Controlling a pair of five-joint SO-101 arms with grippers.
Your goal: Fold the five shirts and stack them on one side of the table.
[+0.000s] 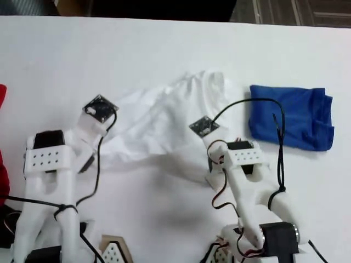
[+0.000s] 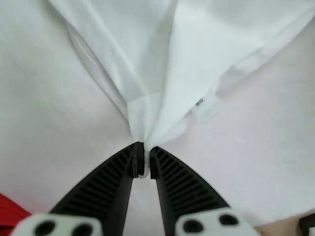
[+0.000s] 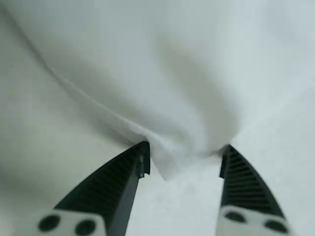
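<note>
A crumpled white shirt (image 1: 164,118) lies in the middle of the white table (image 1: 164,49). My left gripper (image 2: 143,160) is shut on a bunched edge of the white shirt (image 2: 162,64), near its small tag (image 2: 205,104). From above, the left arm (image 1: 60,164) stands at the shirt's left edge. My right gripper (image 3: 183,164) is open, its fingers on either side of a fold of the white shirt (image 3: 162,73). The right arm (image 1: 241,164) is at the shirt's lower right edge. A folded blue shirt (image 1: 290,116) lies on the right side of the table.
Red cloth (image 1: 3,164) shows at the table's left edge, and again as red cloth (image 2: 12,216) in the left wrist view. Black cables (image 1: 277,137) run over the right arm, close to the blue shirt. The far side of the table is bare.
</note>
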